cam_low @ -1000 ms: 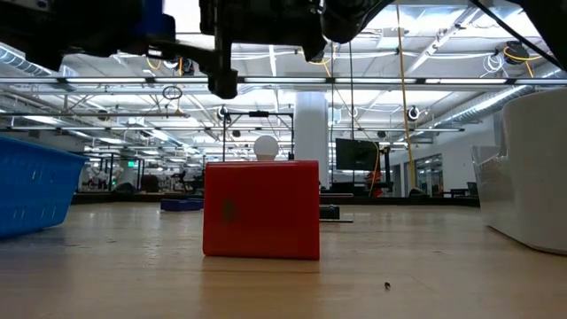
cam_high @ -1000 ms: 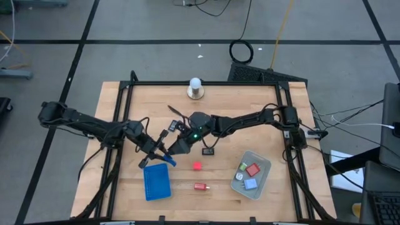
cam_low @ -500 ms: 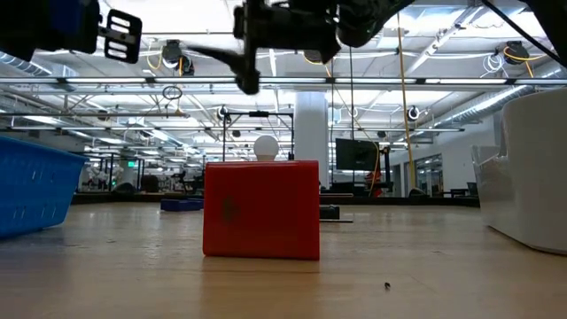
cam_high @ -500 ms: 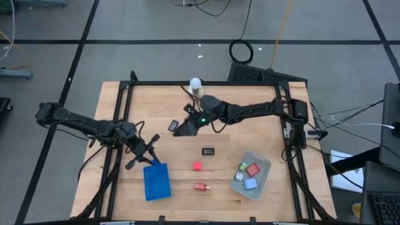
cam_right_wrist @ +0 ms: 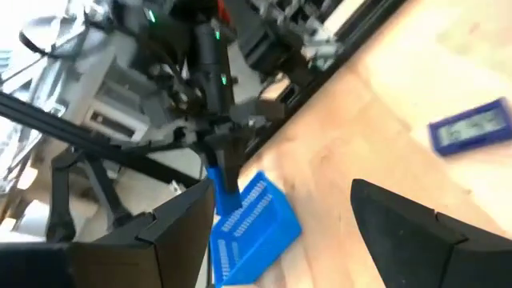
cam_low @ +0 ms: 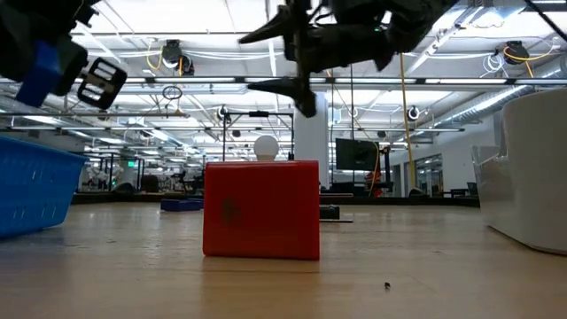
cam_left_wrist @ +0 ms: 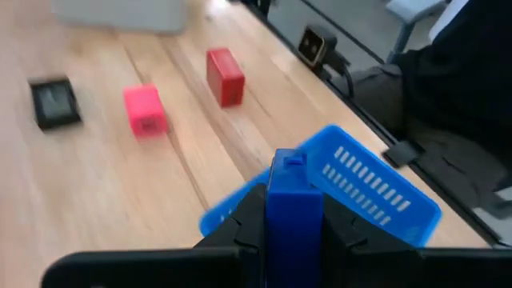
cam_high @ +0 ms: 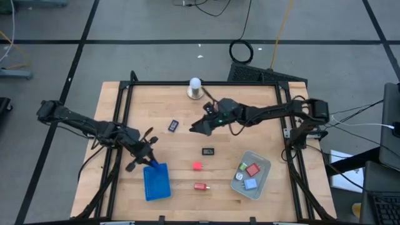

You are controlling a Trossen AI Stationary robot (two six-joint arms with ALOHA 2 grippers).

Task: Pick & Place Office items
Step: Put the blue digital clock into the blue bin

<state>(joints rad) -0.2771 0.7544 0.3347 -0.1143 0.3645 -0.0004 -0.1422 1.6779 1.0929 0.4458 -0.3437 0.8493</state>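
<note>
Surface edge: we see the wooden surface [cam_high: 250,100] framed by a dark rail, and the blue tray [cam_high: 157,182] lies close to its near edge on the left half.
Open room: we find bare wood between the tray and the clear grey bin [cam_high: 265,166], broken only by the pink block [cam_high: 197,166] and the red block [cam_high: 200,186]; the far right corner of the surface is bare too.
Left end effector: our left end effector [cam_high: 149,164] sits just above the tray's far corner, clenched on a blue block [cam_left_wrist: 294,210] that stands upright between the fingers [cam_left_wrist: 240,226]; the tray shows directly beyond it in the left wrist view.
Right end effector: our right end effector [cam_high: 195,128] hangs over the middle of the surface, spread wide and carrying nothing; in the low view it is well above the wood.
Black pieces: we see one black rectangle [cam_high: 208,150] near the centre, below the right end effector in the high view, and a second black piece [cam_high: 173,125] lying to that end effector's left.
Bin contents: we count a green block, a red block [cam_high: 252,169], a light-blue block [cam_high: 250,184] and a small pale bit [cam_high: 240,175] inside the bin.
Far edge: the white ball on its metal base [cam_high: 195,89] stands at the far rail.
</note>
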